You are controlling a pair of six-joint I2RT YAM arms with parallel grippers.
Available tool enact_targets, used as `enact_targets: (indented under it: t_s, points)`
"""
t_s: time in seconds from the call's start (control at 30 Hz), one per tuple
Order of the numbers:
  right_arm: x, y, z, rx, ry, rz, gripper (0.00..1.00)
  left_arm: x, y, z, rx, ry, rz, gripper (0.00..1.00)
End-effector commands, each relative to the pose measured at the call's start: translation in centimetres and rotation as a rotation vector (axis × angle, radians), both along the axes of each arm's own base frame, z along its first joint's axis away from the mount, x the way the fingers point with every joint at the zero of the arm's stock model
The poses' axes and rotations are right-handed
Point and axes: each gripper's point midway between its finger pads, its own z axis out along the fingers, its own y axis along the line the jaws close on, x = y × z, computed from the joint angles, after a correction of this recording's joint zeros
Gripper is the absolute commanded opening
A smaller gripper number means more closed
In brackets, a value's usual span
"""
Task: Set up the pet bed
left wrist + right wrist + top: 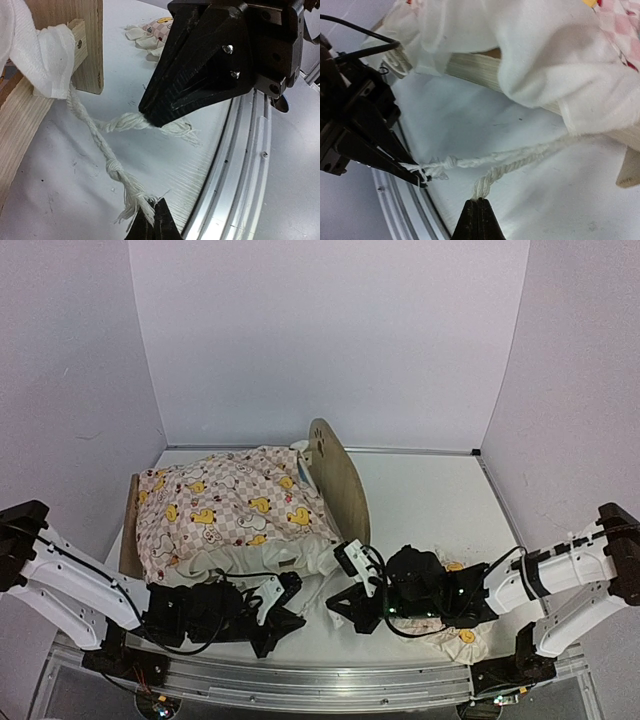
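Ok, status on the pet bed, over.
Left gripper shut on knotted cord. Right gripper shut on plain cord. Pet bed on table, quilt draped over it. Nothing blocking the cords.

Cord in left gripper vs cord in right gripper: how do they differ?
The left cord, in the left gripper, has a knot just short of its frayed end; the right cord, in the right gripper, shows no knot. The left cord is pinched at its very tip; the right cord's frayed tail pokes out past the gripper. Shared: both are white twisted cord leading to the white fabric at a corner of the pet bed, each in a shut gripper.
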Motion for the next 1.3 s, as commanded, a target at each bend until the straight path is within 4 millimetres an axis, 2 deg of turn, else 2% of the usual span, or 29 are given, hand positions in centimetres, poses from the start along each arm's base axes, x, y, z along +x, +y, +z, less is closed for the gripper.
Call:
enact_targets:
  t_s: [0.0,0.07,0.2,0.27,0.3,0.37,0.4,0.43,0.5,0.63,0.73,0.77,0.83,0.93,1.0,1.1,1.2,1.27]
  points:
    - [-0.1,1.1,1.7,0.104,0.011,-0.019,0.00,-1.6,0.2,0.0,0.014,0.049,-0.028,0.00]
    - [0.9,-0.4,0.0,0.059,0.015,-0.108,0.00,-2.0,-1.7,0.1,0.031,0.026,-0.082,0.00]
    - [2.5,-3.7,-2.9,-0.018,0.055,-0.269,0.00,-3.2,-6.3,-1.1,0.077,-0.006,-0.218,0.00]
    - [3.1,-5.4,-4.0,-0.057,0.073,-0.343,0.00,-4.0,-7.6,-1.9,0.094,-0.012,-0.284,0.02]
    - [3.3,-6.2,-4.5,-0.073,0.076,-0.380,0.00,-4.2,-7.9,-1.9,0.094,-0.009,-0.303,0.09]
    - [3.3,-6.9,-4.5,-0.077,0.072,-0.393,0.00,-4.5,-7.4,-1.4,0.076,0.010,-0.318,0.42]
    - [3.1,-6.9,-4.4,-0.076,0.067,-0.375,0.00,-4.6,-7.1,-1.1,0.062,0.022,-0.324,0.53]
    - [2.8,-6.7,-4.3,-0.072,0.062,-0.349,0.00,-4.4,-6.7,-0.6,0.048,0.027,-0.316,0.75]
    - [2.3,-6.3,-4.1,-0.062,0.049,-0.294,0.00,-3.2,-5.8,-0.2,0.024,0.052,-0.277,0.85]
    - [2.0,-6.5,-3.6,-0.055,0.020,-0.263,0.00,0.6,-5.2,1.1,-0.065,0.094,-0.163,0.85]
    - [1.8,-6.3,-3.0,-0.046,-0.001,-0.232,0.00,1.4,-6.4,2.5,-0.128,0.104,-0.169,0.86]
    - [1.8,-6.3,-2.9,-0.043,-0.008,-0.231,0.00,1.4,-6.5,2.6,-0.131,0.107,-0.175,0.88]
    - [2.0,-6.4,-2.4,-0.037,-0.028,-0.231,0.00,0.1,-6.5,2.5,-0.131,0.131,-0.239,0.99]
    - [2.3,-6.5,-1.6,-0.027,-0.055,-0.240,0.00,-1.8,-3.7,1.8,-0.122,0.202,-0.250,0.99]
    - [2.4,-6.7,-1.2,-0.018,-0.061,-0.251,0.00,-2.4,-1.6,1.7,-0.107,0.218,-0.190,0.96]
    - [2.5,-7.2,-0.8,-0.002,-0.064,-0.271,0.00,-2.9,-0.3,2.6,-0.082,0.195,-0.122,0.88]
    - [2.5,-7.5,-0.7,-0.001,-0.071,-0.272,0.00,-2.5,-0.5,3.5,-0.054,0.178,-0.052,0.81]
    - [2.6,-7.7,-0.8,-0.009,-0.081,-0.273,0.00,-2.5,-1.7,4.3,-0.055,0.170,-0.042,0.67]
